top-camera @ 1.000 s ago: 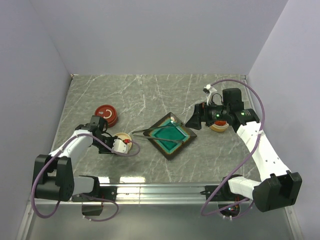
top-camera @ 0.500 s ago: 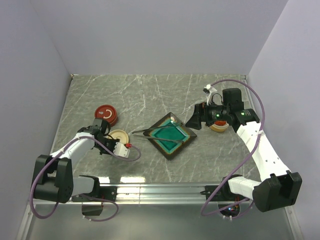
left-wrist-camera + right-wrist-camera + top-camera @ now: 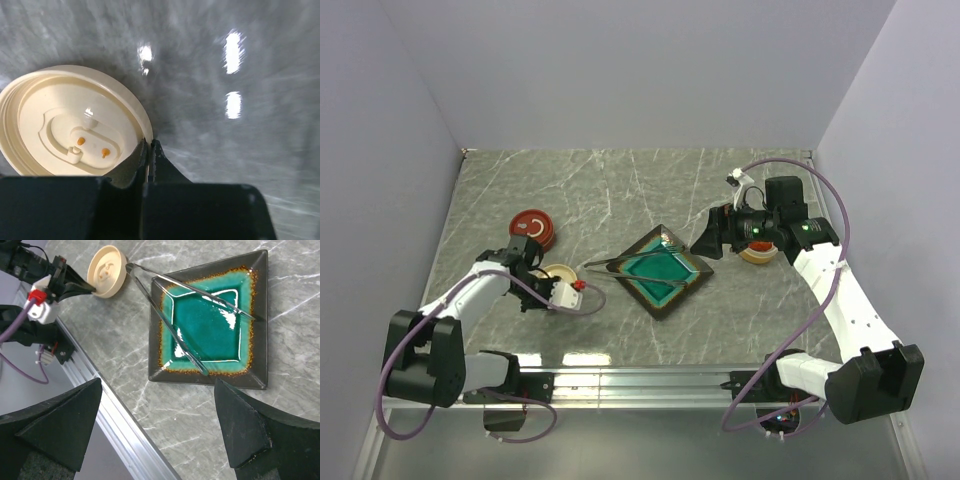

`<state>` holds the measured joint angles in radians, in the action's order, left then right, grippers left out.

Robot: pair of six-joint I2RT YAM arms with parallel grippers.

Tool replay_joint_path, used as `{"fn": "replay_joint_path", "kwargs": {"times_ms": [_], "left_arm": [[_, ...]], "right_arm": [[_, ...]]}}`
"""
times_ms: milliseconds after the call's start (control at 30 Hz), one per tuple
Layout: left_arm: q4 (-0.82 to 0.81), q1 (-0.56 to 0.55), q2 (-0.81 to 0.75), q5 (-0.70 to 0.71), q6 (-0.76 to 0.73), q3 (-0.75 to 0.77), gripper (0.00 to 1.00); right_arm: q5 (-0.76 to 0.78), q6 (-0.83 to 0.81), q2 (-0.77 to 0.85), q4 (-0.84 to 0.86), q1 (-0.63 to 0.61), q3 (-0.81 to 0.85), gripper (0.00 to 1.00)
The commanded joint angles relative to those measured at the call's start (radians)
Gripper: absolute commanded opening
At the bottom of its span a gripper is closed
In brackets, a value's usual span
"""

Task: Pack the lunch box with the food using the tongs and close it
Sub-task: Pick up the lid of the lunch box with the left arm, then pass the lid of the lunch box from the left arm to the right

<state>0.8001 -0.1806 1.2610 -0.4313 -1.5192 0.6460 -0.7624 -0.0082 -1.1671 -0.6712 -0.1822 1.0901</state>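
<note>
Left pincer [image 3: 149, 146], pressed together, sits at the near rim of a cream round lid [image 3: 75, 135] lying open side up on the grey marbled tabletop [image 3: 620, 190]. Whether a sliver of the rim is caught between the tips cannot be told from the wrist view. The low, edge-on approach suggests the arm means to lift the lid. Two tiny orange specks [image 3: 105, 151] show in the lid's moulded recess; it is unclear whether they are food or part of the moulding.

Just beyond the lid, the tongs [image 3: 185, 305] rest across a green square dish [image 3: 210, 325]. Their joined end pokes off the dish's corner toward the lid and their two slim tips lie on the glaze, a placement that leaves the handle end free to be taken. No food is plainly visible on the dish. A red round container [image 3: 533, 229] stands near the lid on its far side, apart from it.

Right pincer [image 3: 710, 238] hangs spread wide above the dish's far corner, holding nothing, apparently poised for the tongs. An orange-and-cream round container [image 3: 758, 254] sits partly hidden beneath that arm. Packing appears not yet begun.
</note>
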Motion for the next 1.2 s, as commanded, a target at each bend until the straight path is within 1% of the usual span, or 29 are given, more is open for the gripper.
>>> {"fn": "replay_joint_path", "kwargs": {"times_ms": [0, 33, 100, 167, 233, 267, 333, 367, 400, 433, 467, 533, 567, 633, 667, 700, 767, 800, 833, 867, 900, 933, 1000, 1033, 1067, 1100, 1167], "left_arm": [[0.199, -0.007, -0.055, -0.141, 0.106, 0.112, 0.00], [0.230, -0.007, -0.066, -0.171, 0.116, 0.159, 0.00], [0.316, -0.008, -0.089, -0.194, 0.138, 0.204, 0.00], [0.365, -0.007, -0.103, -0.227, 0.151, 0.259, 0.00], [0.405, -0.007, -0.132, -0.263, 0.194, 0.319, 0.00], [0.415, -0.007, -0.140, -0.318, 0.206, 0.343, 0.00], [0.404, -0.007, -0.158, -0.386, 0.289, 0.434, 0.00], [0.387, -0.007, -0.161, -0.477, 0.377, 0.466, 0.00], [0.366, -0.007, -0.164, -0.521, 0.423, 0.528, 0.00], [0.300, -0.007, -0.164, -0.574, 0.480, 0.556, 0.00], [0.239, -0.007, -0.167, -0.657, 0.633, 0.581, 0.00], [0.106, -0.007, -0.181, -0.727, 0.810, 0.619, 0.00], [-0.093, -0.008, -0.192, -0.750, 1.011, 0.618, 0.00], [-0.332, -0.008, -0.241, -0.779, 1.231, 0.569, 0.00], [-0.560, -0.008, -0.273, -0.781, 1.442, 0.519, 0.00], [-0.670, -0.008, -0.284, -0.779, 1.529, 0.500, 0.00], [-0.838, -0.019, -0.291, -0.770, 1.713, 0.489, 0.00], [-0.860, -0.022, -0.290, -0.762, 1.744, 0.495, 0.00], [-0.890, -0.034, -0.285, -0.762, 1.816, 0.500, 0.00], [-0.938, -0.039, -0.285, -0.762, 1.858, 0.500, 0.00], [-1.025, -0.045, -0.287, -0.756, 1.902, 0.494, 0.00], [-1.086, -0.055, -0.287, -0.745, 2.001, 0.488, 0.00], [-1.177, -0.068, -0.281, -0.741, 2.094, 0.478, 0.00], [-1.270, -0.075, -0.276, -0.739, 2.142, 0.477, 0.00], [-1.323, -0.077, -0.270, -0.735, 2.242, 0.463, 0.00], [-1.375, -0.077, -0.268, -0.727, 2.283, 0.460, 0.00], [-1.404, -0.077, -0.264, -0.722, 2.321, 0.463, 0.00]], "right_arm": [[-0.026, 0.020, 0.015, 0.045, 0.006, 0.027, 1.00], [-0.028, 0.034, 0.014, 0.053, 0.007, 0.028, 1.00], [-0.031, 0.042, 0.009, 0.059, 0.006, 0.036, 1.00], [-0.029, 0.051, 0.007, 0.071, 0.006, 0.047, 1.00], [-0.029, 0.060, 0.010, 0.093, 0.006, 0.051, 1.00], [-0.032, 0.077, 0.014, 0.105, 0.009, 0.054, 1.00], [-0.043, 0.097, 0.014, 0.145, 0.006, 0.056, 1.00], [-0.054, 0.118, 0.011, 0.159, 0.006, 0.057, 1.00], [-0.073, 0.129, 0.007, 0.186, 0.007, 0.059, 1.00], [-0.084, 0.152, 0.003, 0.200, 0.007, 0.062, 1.00], [-0.090, 0.162, -0.006, 0.214, 0.007, 0.070, 1.00], [-0.119, 0.178, -0.016, 0.246, 0.007, 0.080, 1.00], [-0.127, 0.194, -0.023, 0.257, 0.007, 0.094, 1.00], [-0.149, 0.226, -0.031, 0.292, 0.007, 0.109, 0.99], [-0.155, 0.243, -0.034, 0.309, 0.006, 0.114, 0.99], [-0.166, 0.261, -0.034, 0.349, 0.006, 0.116, 0.99], [-0.196, 0.339, -0.040, 0.402, 0.006, 0.114, 0.99], [-0.207, 0.373, -0.039, 0.480, 0.006, 0.108, 0.99], [-0.224, 0.446, -0.037, 0.528, -0.002, 0.088, 0.98], [-0.227, 0.483, -0.036, 0.574, -0.006, 0.079, 0.98], [-0.230, 0.516, -0.034, 0.658, -0.014, 0.074, 0.98], [-0.230, 0.571, -0.037, 0.680, -0.026, 0.073, 0.98], [-0.233, 0.622, -0.049, 0.775, -0.062, 0.082, 0.98], [-0.232, 0.667, -0.058, 0.800, -0.071, 0.097, 0.97], [-0.229, 0.689, -0.062, 0.827, -0.080, 0.103, 0.97], [-0.219, 0.708, -0.063, 0.879, -0.100, 0.109, 0.97], [-0.201, 0.746, -0.065, 0.913, -0.118, 0.129, 0.97]]}}
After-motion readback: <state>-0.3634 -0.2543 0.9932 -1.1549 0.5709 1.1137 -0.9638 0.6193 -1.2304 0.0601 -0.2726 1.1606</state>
